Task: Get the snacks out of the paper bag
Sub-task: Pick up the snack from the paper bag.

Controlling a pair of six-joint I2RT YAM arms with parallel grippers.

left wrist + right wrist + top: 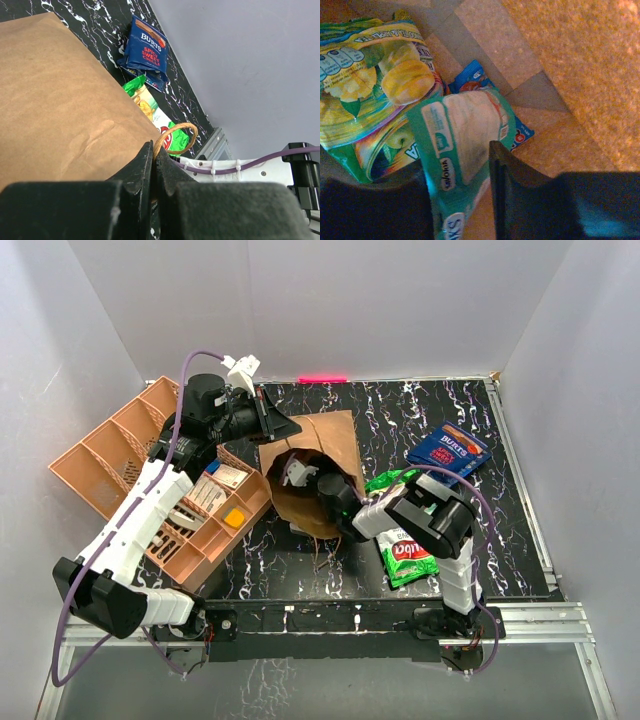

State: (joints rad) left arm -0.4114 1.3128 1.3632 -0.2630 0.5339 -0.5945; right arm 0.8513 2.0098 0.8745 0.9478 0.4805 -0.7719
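Lying on its side on the bench, the paper bag holds a teal packet, a multicoloured packet beside it and a small blue packet underneath. A Burts packet and a green packet rest outside on the bench, to the bag's right. The right gripper reaches into the bag's mouth, fingers parted either side of the teal packet, while the left gripper, raised above the orange tray, has its fingers closed on a loop handle.
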